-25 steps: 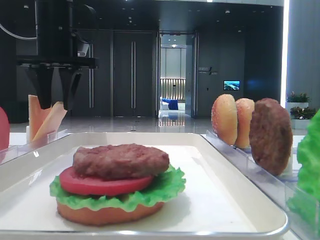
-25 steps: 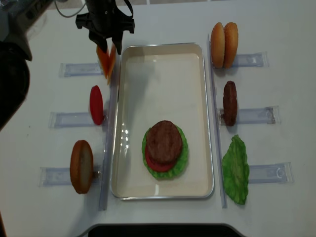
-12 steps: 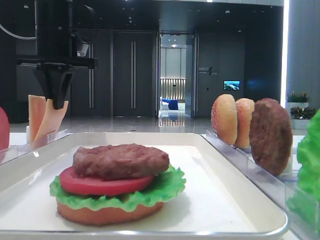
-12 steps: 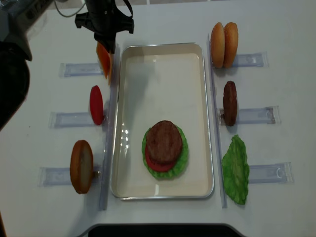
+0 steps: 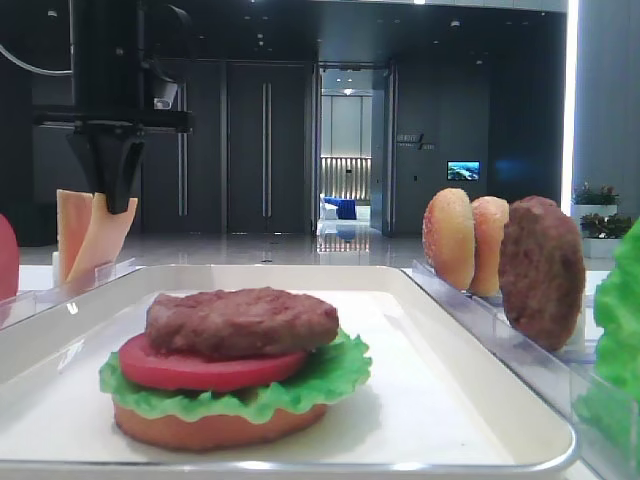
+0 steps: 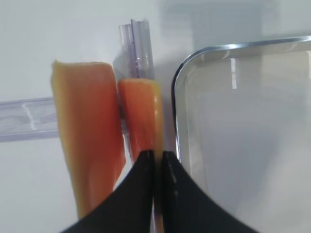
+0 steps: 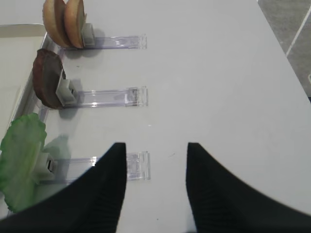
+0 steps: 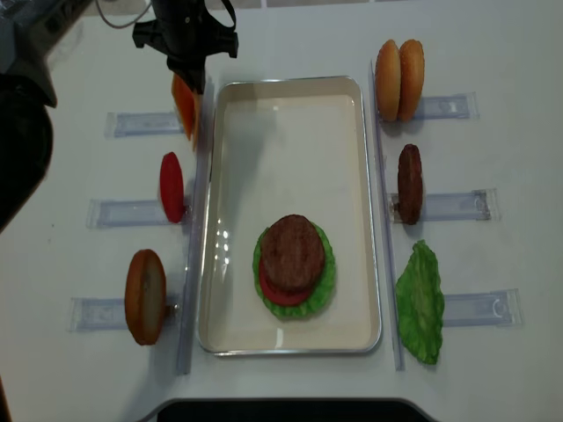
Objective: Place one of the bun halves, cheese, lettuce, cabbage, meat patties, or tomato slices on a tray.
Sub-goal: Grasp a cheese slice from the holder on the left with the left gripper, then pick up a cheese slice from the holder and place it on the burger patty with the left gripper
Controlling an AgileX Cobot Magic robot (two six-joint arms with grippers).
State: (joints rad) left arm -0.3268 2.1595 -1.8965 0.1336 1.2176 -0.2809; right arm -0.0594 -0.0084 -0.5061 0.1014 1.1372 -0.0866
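Your cheese (image 6: 143,114): two slices stood on edge in the clear rack (image 8: 145,123) just left of the tray (image 8: 230,211), far-left corner. The left gripper (image 6: 156,162) had its jaws pressed together on the top edge of the slice nearer the tray; the other cheese slice (image 6: 87,136) sat free beside it.

Versus a second ago: the jaws were spread astride that slice and its top leaned toward the tray, fanned off its neighbour. Half a second ago they had already closed. Since then nothing else shifted; the slice was still down in the rack, now pulled closer to upright.

On the tray, nearer end: flat bun half (image 5: 215,425), lettuce (image 5: 330,375), tomato slice (image 5: 200,368), meat patty (image 5: 240,320), stacked, unchanged.

Right gripper (image 7: 155,165) hung over bare table (image 7: 218,87) with jaws spread, near the rack of the spare lettuce leaf (image 7: 19,160). Beyond it, a patty (image 7: 46,85) and two seeded bun halves (image 7: 63,22) stood in their racks.

Hard to read: in the wrist view the fingertips covered the pinch point and the slice's lower part was cut off by the frame edge. In the low front view the spare lettuce and the left rack's tomato slice (image 8: 171,186) were cropped at the edges.
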